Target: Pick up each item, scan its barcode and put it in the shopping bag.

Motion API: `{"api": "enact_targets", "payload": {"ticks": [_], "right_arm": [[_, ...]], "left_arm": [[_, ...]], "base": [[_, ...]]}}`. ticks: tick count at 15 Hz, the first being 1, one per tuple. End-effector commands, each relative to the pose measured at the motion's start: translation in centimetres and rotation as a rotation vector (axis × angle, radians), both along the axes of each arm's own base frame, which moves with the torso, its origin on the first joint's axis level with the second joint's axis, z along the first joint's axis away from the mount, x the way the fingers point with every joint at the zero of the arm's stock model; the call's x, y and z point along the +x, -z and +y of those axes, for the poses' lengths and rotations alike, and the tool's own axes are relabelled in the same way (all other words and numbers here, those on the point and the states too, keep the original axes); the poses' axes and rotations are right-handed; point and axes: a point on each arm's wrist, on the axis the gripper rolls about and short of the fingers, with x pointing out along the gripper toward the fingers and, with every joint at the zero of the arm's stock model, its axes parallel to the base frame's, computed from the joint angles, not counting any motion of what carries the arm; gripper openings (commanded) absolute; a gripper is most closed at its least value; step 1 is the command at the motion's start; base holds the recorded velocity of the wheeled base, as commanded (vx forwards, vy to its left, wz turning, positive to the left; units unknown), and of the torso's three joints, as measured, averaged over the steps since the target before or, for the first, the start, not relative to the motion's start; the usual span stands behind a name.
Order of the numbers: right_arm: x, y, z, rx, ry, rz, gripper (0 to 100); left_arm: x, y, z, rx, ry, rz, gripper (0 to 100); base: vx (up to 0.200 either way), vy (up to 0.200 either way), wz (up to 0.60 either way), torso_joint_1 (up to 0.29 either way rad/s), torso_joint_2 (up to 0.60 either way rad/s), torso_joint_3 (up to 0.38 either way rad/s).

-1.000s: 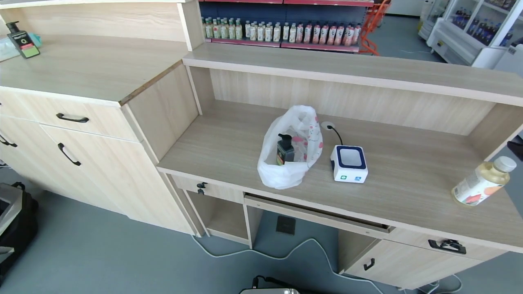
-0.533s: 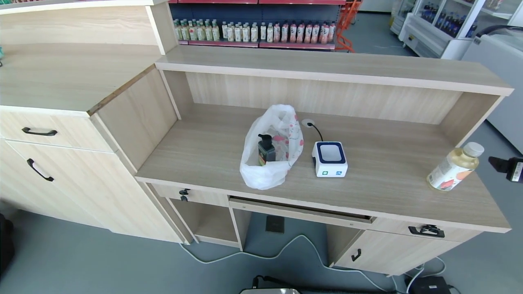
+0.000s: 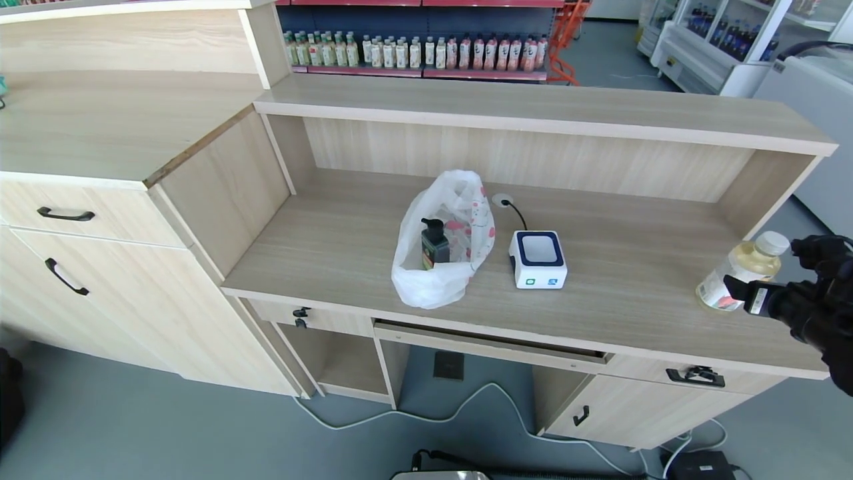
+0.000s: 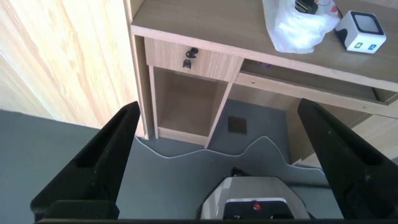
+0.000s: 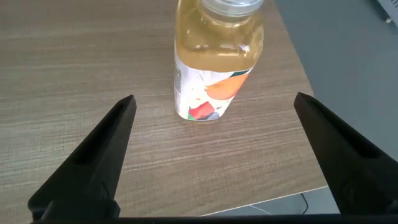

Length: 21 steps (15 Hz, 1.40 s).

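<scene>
Head view: right claw (image 3: 773, 270) is gaping wide just beside the bottle (image 3: 738, 275) at the counter's (image 3: 633, 267) three o'clock. Left claw (image 4: 217, 118) is also gaping wide.

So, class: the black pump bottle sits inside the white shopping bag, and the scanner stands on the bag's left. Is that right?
Not quite. The scanner stands on the right of the shopping bag, as the head view shows. The black pump bottle does sit inside it.

Matt wood-grain counter (image 3: 633, 267) — thin glossy plastic bag (image 3: 433, 288).
</scene>
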Motion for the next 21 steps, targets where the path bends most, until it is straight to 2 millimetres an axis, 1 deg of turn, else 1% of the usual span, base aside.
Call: {"api": "enact_targets", "payload": {"ticks": [1,6,7,8,9,12,16,17,21], "right_arm": [[1.6,2.0,0.4,0.014,-0.009,0.035,100],[4.1,2.5,-0.2,-0.005,0.012,0.001,100],[4.7,2.5,0.1,-0.007,0.002,-0.005,100],[4.7,2.5,0.1,-0.007,0.002,-0.006,100],[5.4,2.9,0.4,-0.01,-0.012,-0.009,100],[6.2,3.2,0.8,-0.011,-0.03,-0.01,100],[6.7,3.5,0.8,-0.019,-0.026,-0.018,100],[6.9,3.3,0.6,-0.029,0.017,-0.026,100],[7.4,3.2,-0.5,-0.046,0.046,-0.068,100]], "left_arm": [[0.0,0.0,0.0,-0.001,0.0,-0.001,100],[0.0,0.0,0.0,-0.001,0.0,-0.001,100],[0.0,0.0,0.0,-0.001,0.0,-0.001,100],[0.0,0.0,0.0,-0.001,0.0,-0.001,100],[0.0,0.0,0.0,-0.001,0.0,-0.001,100],[0.0,0.0,0.0,-0.001,0.002,-0.001,100],[0.0,0.0,0.0,-0.001,0.0,-0.001,100],[0.0,0.0,0.0,-0.001,0.002,-0.001,100],[0.0,0.0,0.0,-0.001,0.002,-0.001,100]], "base": [[0.0,0.0,0.0,0.0,0.0,0.0],[0.0,0.0,0.0,0.0,0.0,0.0],[0.0,0.0,0.0,0.0,0.0,0.0],[0.0,0.0,0.0,0.0,0.0,0.0],[0.0,0.0,0.0,0.0,0.0,0.0],[0.0,0.0,0.0,0.0,0.0,0.0],[0.0,0.0,0.0,0.0,0.0,0.0],[0.0,0.0,0.0,0.0,0.0,0.0],[0.0,0.0,0.0,0.0,0.0,0.0]]}}
